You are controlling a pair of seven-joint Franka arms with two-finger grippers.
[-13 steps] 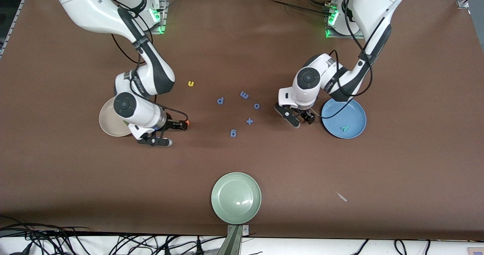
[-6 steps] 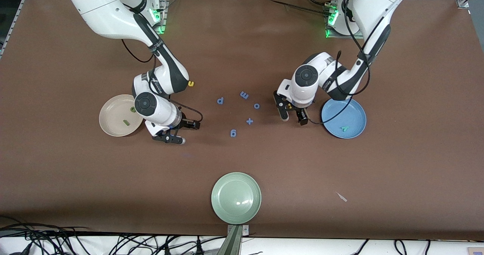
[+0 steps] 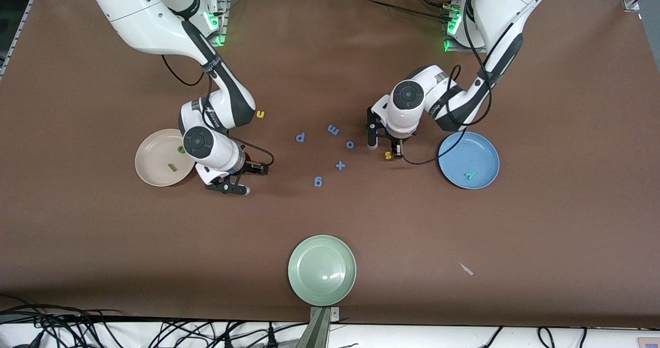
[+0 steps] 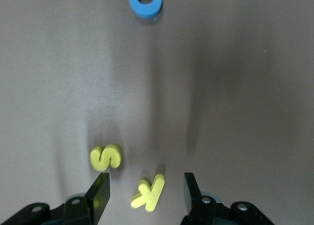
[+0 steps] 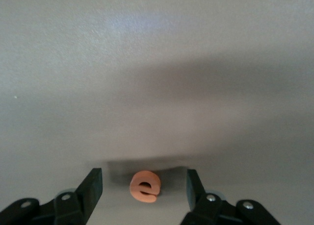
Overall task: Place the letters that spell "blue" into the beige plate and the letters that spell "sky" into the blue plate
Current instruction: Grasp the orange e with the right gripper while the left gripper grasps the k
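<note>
A: Yellow k [image 4: 148, 193] — where? 
B: On the desk [image 4: 235, 87] between the left end effector [image 4: 146, 194]'s open fingers.

A: Orange e [image 5: 144, 186]? 
B: Between the right end effector [image 5: 144, 189]'s open fingers, ungripped

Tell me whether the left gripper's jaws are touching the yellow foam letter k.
Apart. In the left wrist view, the yellow foam letter k lies on the brown table between the open jaws of the left gripper, with bare table showing on each side.
</note>
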